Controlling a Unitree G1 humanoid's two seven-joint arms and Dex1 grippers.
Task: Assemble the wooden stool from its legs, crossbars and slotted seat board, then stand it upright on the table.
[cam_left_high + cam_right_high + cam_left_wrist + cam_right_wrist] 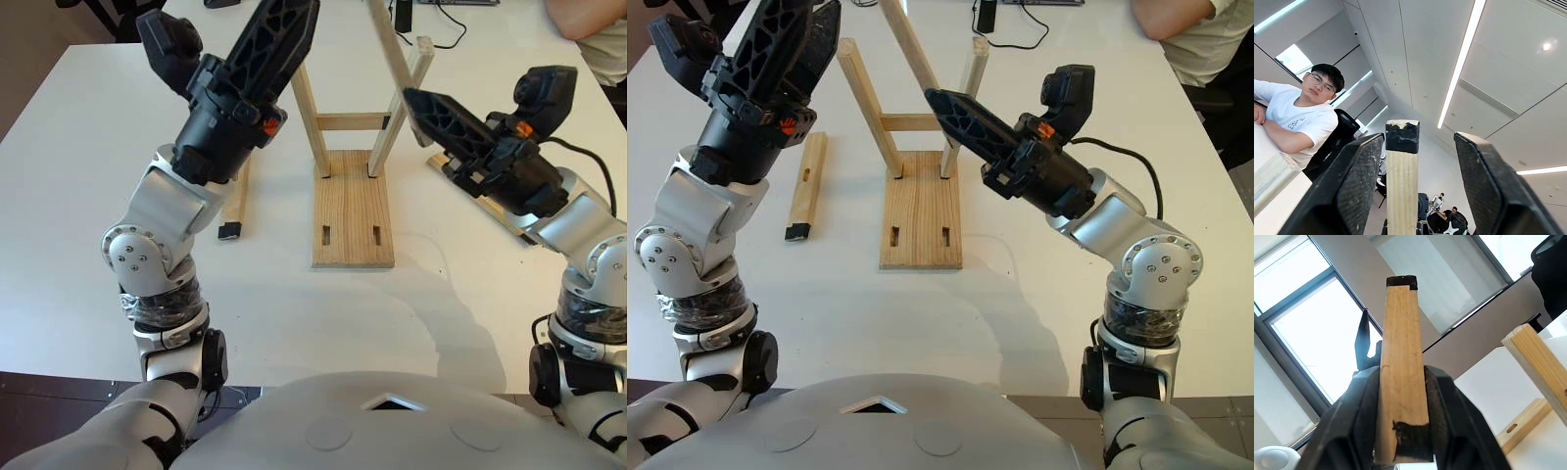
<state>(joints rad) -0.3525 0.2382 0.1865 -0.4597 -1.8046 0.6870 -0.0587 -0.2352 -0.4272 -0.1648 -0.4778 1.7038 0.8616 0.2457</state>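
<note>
The slotted seat board [353, 211] lies flat mid-table. Two legs [312, 113] [400, 108] stand in its far slots, joined by a crossbar [353, 121]. My right gripper [939, 100] is shut on a second crossbar [911, 44], which slants up and away above the first; its black-capped end [1402, 281] points away from the wrist. My left gripper [292, 15] is raised beside the left standing leg, fingers [1359, 181] open with nothing gripped. The capped crossbar [1402, 171] shows through their gap. A loose leg [235, 201] lies left of the board.
More wooden parts [485, 201] lie flat under my right arm. A black device and cable [404, 15] sit at the far edge. A person's arm [588, 20] rests at the far right corner. The white table [78, 196] is bare in front of the board.
</note>
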